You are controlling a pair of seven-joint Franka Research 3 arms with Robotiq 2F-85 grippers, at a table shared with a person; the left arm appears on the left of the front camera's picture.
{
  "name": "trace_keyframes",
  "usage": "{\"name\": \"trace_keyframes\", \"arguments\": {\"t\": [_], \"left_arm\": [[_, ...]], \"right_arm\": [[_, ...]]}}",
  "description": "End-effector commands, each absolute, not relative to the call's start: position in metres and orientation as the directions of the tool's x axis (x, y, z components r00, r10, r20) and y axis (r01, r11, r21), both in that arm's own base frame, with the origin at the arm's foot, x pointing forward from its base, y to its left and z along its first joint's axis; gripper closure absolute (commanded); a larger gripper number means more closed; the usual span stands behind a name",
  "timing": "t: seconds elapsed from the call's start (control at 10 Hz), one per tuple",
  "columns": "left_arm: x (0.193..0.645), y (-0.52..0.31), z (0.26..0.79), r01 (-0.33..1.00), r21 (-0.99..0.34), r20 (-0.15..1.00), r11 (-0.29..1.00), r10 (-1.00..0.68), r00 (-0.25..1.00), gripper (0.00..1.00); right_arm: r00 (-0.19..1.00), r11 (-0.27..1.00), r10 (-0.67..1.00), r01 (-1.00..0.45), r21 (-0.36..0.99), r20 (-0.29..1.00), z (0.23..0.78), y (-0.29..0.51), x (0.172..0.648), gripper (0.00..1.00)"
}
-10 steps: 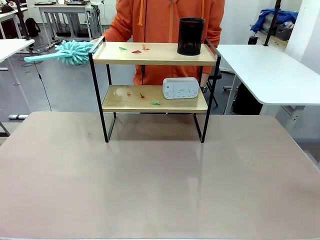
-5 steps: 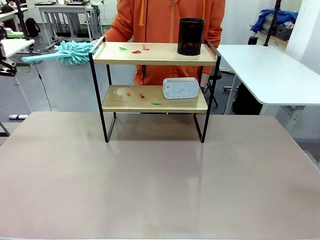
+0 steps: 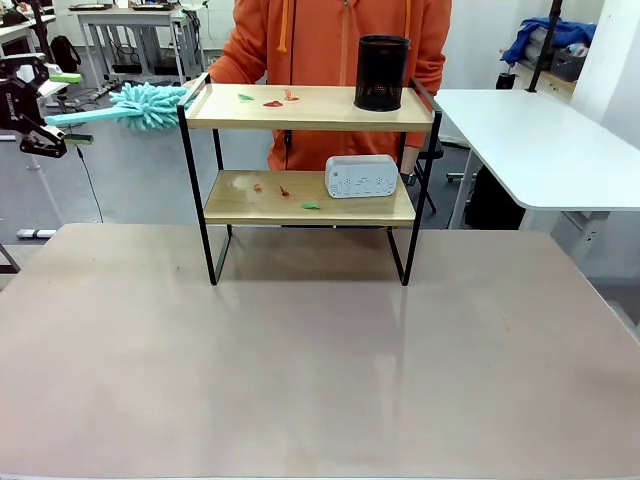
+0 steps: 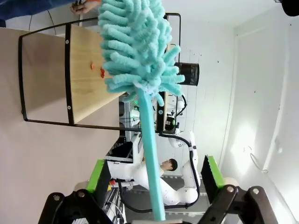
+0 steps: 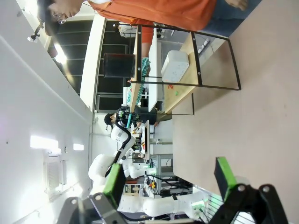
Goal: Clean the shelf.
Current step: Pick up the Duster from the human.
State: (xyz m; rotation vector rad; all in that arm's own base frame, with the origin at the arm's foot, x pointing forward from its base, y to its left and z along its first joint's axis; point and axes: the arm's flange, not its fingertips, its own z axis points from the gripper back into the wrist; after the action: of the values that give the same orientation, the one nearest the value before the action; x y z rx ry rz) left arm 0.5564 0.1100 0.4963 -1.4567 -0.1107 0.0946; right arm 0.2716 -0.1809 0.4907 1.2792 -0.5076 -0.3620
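off the left edge of the table (image 3: 320, 370), the left pincer (image 3: 71, 108) stands wide. its green pads sit either side of the thin handle (image 4: 149, 154) of the duster (image 3: 150, 104), not clamped on it. right pincer (image 5: 169, 184) is wide too, holding nothing. shelf (image 3: 320, 108) stands at the table's far middle, person (image 3: 330, 40) behind it.

risks, as i judge them:
- the smooth plastic handle could slip or twist if the close comes off-centre
- a sweep could knock the black mesh cup (image 3: 383, 72) off the top board, or snag the thin metal frame

duster head is fluffy turquoise chenille. boards are light, smooth wood. scraps (image 3: 268, 100) are small and papery. white box (image 3: 361, 176) is rounded and hard.
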Motion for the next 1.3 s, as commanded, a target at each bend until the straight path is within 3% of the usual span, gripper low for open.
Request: {"name": "trace_keyframes", "arguments": {"t": [0.0,0.5,0.6,0.7,0.8,0.9,1.0,1.2], "left_arm": [[0.556,0.106,0.503,-0.020,-0.995,-0.011,0.102,0.092,0.996,0.00],[0.553,0.096,0.496,-0.015,-0.992,-0.006,0.126,0.073,0.997,0.00],[0.553,0.092,0.495,-0.002,-0.989,0.007,0.147,0.061,0.998,0.58],[0.553,0.090,0.495,-0.002,-0.989,0.007,0.149,0.062,0.998,0.57],[0.552,0.091,0.494,-0.001,-0.989,0.008,0.147,0.057,0.998,1.00],[0.552,0.089,0.493,0.002,-0.988,0.011,0.153,0.059,0.998,0.59],[0.553,0.089,0.493,0.004,-0.987,0.013,0.158,0.058,0.998,1.00],[0.554,0.088,0.493,0.003,-0.987,0.014,0.160,0.067,0.998,1.00]], "right_arm": [[0.833,0.255,-0.523,-0.052,0.965,0.183,0.492,-0.181,0.274,0.00],[0.833,0.255,-0.523,-0.052,0.965,0.183,0.492,-0.181,0.274,0.00],[0.833,0.255,-0.523,-0.052,0.965,0.183,0.492,-0.181,0.274,0.00],[0.833,0.255,-0.523,-0.052,0.965,0.183,0.492,-0.181,0.274,0.00],[0.833,0.255,-0.523,-0.052,0.965,0.183,0.492,-0.181,0.274,0.00],[0.833,0.255,-0.523,-0.052,0.965,0.183,0.492,-0.181,0.274,0.00],[0.833,0.255,-0.523,-0.052,0.965,0.183,0.492,-0.181,0.274,0.00],[0.833,0.255,-0.523,-0.052,0.965,0.183,0.492,-0.181,0.274,0.00]]}}
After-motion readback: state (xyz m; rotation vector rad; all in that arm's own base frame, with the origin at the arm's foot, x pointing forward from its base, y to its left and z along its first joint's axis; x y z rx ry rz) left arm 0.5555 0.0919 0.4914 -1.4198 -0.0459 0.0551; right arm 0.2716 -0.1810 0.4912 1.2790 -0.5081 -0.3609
